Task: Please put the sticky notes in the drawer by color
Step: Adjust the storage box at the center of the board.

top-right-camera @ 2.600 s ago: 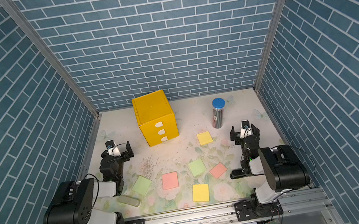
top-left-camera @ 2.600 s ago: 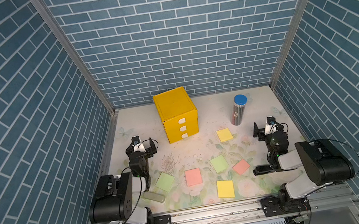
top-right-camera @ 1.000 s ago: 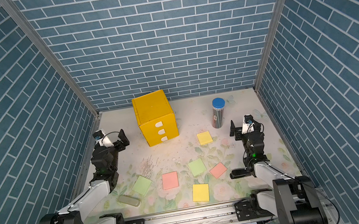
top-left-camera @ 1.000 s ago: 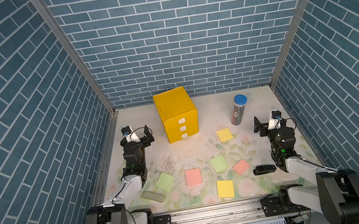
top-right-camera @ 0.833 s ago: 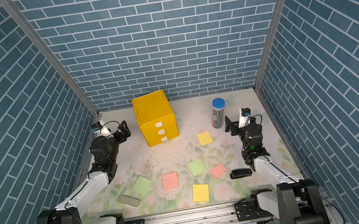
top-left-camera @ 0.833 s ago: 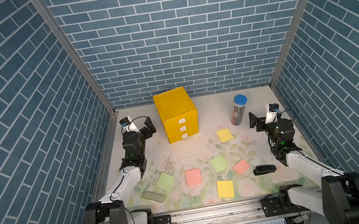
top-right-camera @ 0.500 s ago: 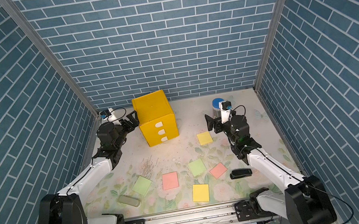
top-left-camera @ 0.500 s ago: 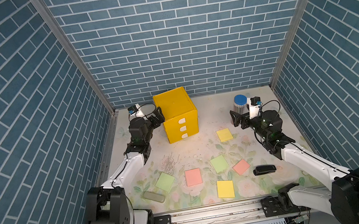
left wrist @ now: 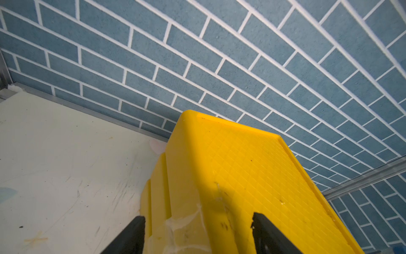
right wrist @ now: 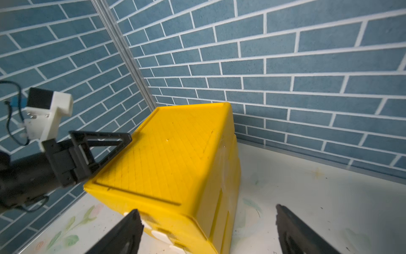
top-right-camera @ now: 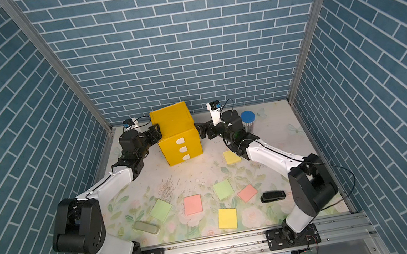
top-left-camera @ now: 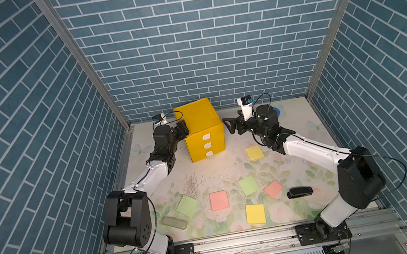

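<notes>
Drawer edge at 9 o'clock sits between the left gripper jaws, maybe pinched. Right gripper is spread at 3 o'clock.

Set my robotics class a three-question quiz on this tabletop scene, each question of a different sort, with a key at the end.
1. True or false: all three drawers of the yellow cabinet are shut.
2. How many sticky notes lie on the table? A) four B) six C) eight
3. Fill the gap: the small black object lies nearest a ____ note.

Key: 1 true. 2 B: two yellow, two green and two pink, all lying flat and none of them overlapping. 3 pink; it is the pink note on the right arm's side.
</notes>
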You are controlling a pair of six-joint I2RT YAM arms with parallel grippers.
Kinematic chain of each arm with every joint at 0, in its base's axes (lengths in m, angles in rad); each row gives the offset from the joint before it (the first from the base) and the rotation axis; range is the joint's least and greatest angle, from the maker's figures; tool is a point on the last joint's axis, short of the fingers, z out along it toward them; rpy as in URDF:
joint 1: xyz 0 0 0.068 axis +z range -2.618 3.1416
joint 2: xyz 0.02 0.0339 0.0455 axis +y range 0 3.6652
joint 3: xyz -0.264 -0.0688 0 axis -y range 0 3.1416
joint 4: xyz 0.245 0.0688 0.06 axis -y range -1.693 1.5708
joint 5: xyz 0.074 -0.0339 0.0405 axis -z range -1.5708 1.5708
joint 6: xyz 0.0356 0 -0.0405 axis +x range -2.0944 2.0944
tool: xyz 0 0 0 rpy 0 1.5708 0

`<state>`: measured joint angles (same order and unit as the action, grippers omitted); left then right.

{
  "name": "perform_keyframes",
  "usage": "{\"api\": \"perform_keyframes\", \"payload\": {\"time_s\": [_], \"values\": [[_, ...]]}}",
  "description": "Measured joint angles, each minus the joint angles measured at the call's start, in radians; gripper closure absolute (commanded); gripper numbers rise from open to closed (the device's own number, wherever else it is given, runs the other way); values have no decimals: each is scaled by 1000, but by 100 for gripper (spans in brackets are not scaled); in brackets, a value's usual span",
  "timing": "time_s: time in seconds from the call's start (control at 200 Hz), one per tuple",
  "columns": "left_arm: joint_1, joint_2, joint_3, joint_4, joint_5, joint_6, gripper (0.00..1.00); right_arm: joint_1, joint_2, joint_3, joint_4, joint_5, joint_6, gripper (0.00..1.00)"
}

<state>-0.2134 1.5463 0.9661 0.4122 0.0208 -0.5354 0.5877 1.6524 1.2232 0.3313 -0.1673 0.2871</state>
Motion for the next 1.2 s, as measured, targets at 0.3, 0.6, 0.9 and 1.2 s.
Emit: {"api": "perform_keyframes", "payload": {"time_s": [0.3, 0.6, 0.9, 1.2], "values": [[-1, -2, -16, 36, 40, -19, 23, 2, 282, 303, -93, -62, 69, 14], [-17, 8, -18, 88, 112, -76, 23, 22, 254, 190, -15, -137, 135, 18], [-94, 5, -9, 95, 44, -79, 23, 50, 24, -120, 103, -154, 166, 17], [-160, -83, -46, 10, -33, -59, 20, 56, -14, -106, 56, -150, 151, 22]]}}
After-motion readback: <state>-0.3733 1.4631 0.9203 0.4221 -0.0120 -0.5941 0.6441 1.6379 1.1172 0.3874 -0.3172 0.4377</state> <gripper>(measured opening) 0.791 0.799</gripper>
